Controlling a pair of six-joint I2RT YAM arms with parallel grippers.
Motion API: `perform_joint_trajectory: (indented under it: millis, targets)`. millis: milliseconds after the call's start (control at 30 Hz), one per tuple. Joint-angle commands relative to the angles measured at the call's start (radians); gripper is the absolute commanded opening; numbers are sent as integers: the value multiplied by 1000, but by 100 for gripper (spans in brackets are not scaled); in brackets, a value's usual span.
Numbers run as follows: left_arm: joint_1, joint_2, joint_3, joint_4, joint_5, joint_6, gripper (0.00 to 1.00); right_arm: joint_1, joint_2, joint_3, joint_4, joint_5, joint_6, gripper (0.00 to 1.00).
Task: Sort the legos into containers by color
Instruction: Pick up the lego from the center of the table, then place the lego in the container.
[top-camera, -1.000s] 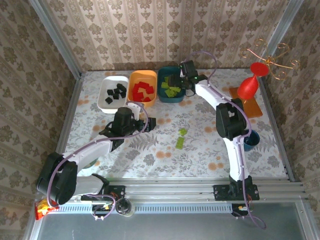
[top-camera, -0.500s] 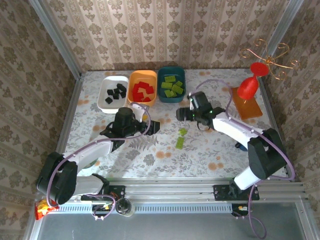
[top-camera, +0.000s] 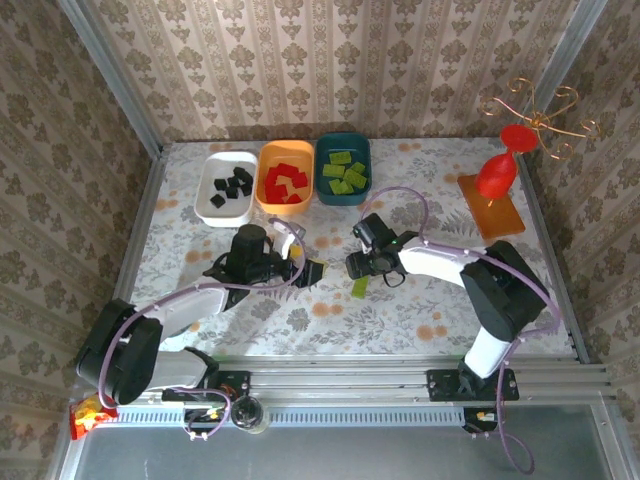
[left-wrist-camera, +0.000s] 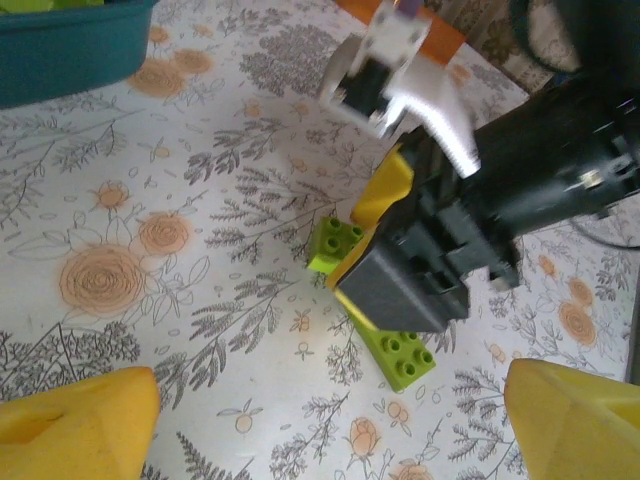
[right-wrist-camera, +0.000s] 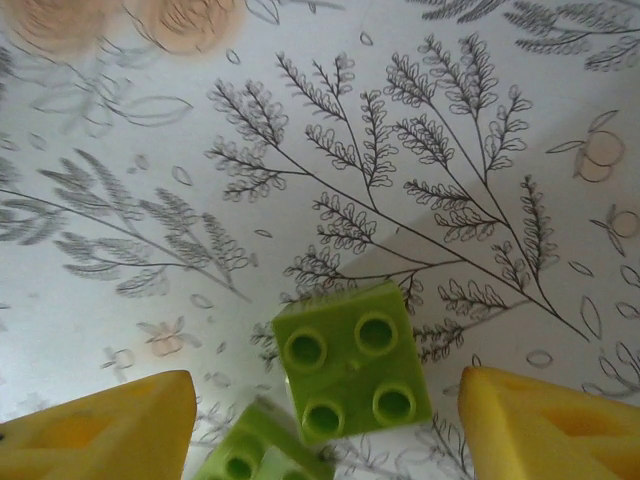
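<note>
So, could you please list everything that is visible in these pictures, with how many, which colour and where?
white tray: one, white, left of the tray row
black legos: about six, black, in the white tray
orange tray: one, orange, middle of the row
red legos: several, red, in the orange tray
teal tray: one, dark teal, right of the row
green legos: several, lime, in the teal tray
square green lego: one, lime, on the table
oblong green lego: one, lime, beside it
red cone: one, red, far right
orange slab: one, orange, under the cone
gold wire ornament: one, back right
left gripper: open, mid-table
right gripper: open, around the square lego
</note>
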Motion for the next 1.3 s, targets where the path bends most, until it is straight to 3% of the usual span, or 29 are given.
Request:
perform_joint_trajectory:
  millis: [0, 400, 567, 800, 1033, 1267]
  targets:
    - [-13, 8, 2, 49, 25, 21, 90, 3, 37, 39, 2, 39, -22, 65]
    - [-15, 12, 14, 18, -10, 22, 90, -5, 76, 85, -5, 109, -33, 40]
    - [-14, -19, 20, -58, -155, 23, 90, -26, 9, 92, 64, 109, 0, 35]
    - [45, -119, -25, -94, -293, -32, 91, -93, -2, 170, 285, -27, 93, 34]
    - [111, -220, -76, -81, -354, -108, 91, -148, 160, 378, 373, -17, 132, 34]
    - [115, -260, -82, -102, -413, -119, 93, -197, 445, 714, 297, -18, 168, 35]
